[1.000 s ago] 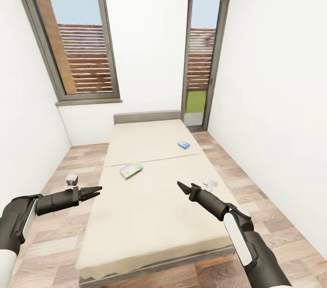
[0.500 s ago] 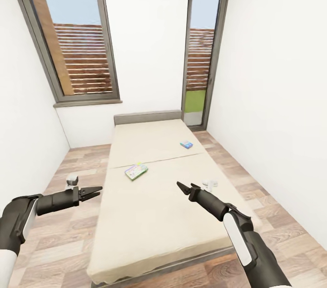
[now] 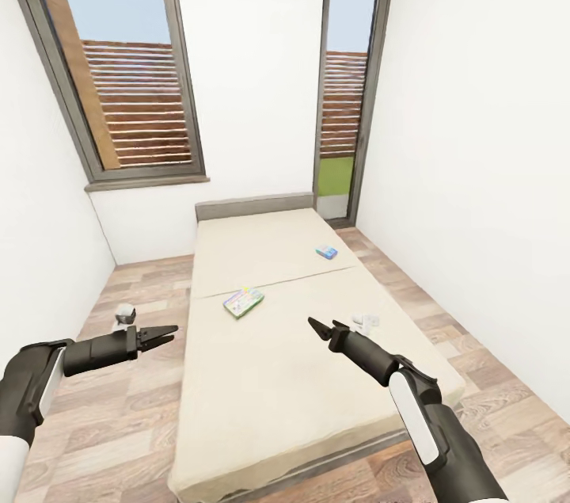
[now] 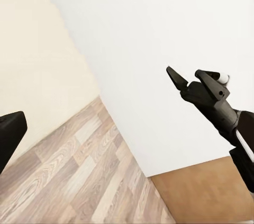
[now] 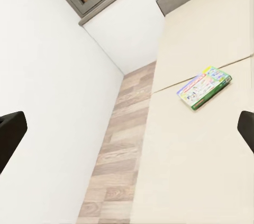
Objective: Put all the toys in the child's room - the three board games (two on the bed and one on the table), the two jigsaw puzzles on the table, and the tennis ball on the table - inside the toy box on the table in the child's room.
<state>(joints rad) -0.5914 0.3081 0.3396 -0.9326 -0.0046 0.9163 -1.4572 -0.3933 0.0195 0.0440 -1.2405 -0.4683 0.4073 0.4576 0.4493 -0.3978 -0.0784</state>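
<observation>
A robot stands at the foot of a low bed with a beige two-part mattress in a narrow white-walled room with tall grey-framed windows and a wood-plank floor. Two board games lie flat on the mattress, well apart: a green-edged board game with a busy white cover just on the near side of the mattress seam, left of centre, and a much smaller blue board game beyond the seam toward the right edge. Both arms are raised in front of the body, likely held ready for a reach. The left gripper hangs over the floor beside the bed, the right gripper over the near mattress; both have their fingers spread wide and hold nothing. The green-edged game lies nearer the grippers, so it seems the likelier first pick, though still out of reach.
</observation>
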